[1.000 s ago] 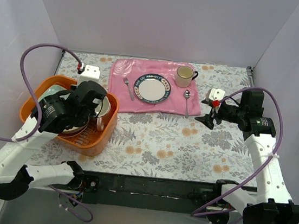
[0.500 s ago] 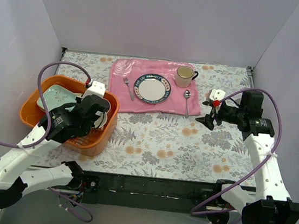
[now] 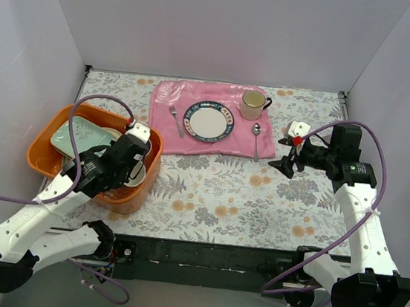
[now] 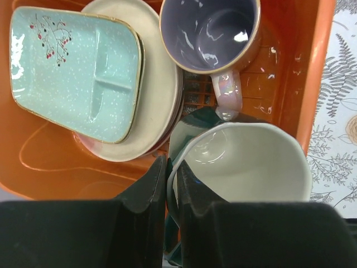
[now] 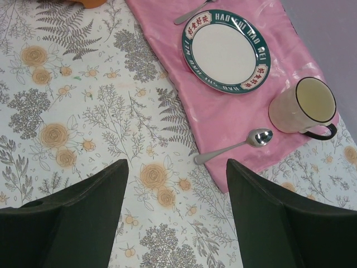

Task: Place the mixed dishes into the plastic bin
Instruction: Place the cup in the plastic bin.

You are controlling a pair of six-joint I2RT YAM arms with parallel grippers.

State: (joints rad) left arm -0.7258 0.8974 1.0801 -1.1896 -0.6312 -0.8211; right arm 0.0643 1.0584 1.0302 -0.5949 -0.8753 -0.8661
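The orange plastic bin (image 3: 37, 157) (image 4: 295, 72) stands at the table's left. Inside it a pale green divided tray (image 3: 72, 137) (image 4: 78, 67) lies on stacked round plates (image 4: 159, 95). A pink mug (image 4: 209, 33) sits upright beside them. My left gripper (image 3: 134, 161) (image 4: 172, 164) reaches into the bin's near right corner. It is shut on the rim of the dark green mug (image 3: 137, 175) (image 4: 251, 162), one finger inside its white bowl and one outside. My right gripper (image 3: 284, 165) (image 5: 177, 167) hovers open over bare tablecloth at the right, holding nothing.
A pink cloth mat (image 3: 170, 130) (image 5: 223, 117) lies at the back centre. On it are a white plate with a dark patterned rim (image 3: 209, 120) (image 5: 226, 50), a cream-yellow mug (image 3: 253, 104) (image 5: 304, 106), a fork (image 3: 176, 120) and a spoon (image 3: 256, 139) (image 5: 237, 145).
My left arm has drawn back toward the near side and sunk lower in the bin with the dark green mug, uncovering the tray and plates. The right arm has stayed put.
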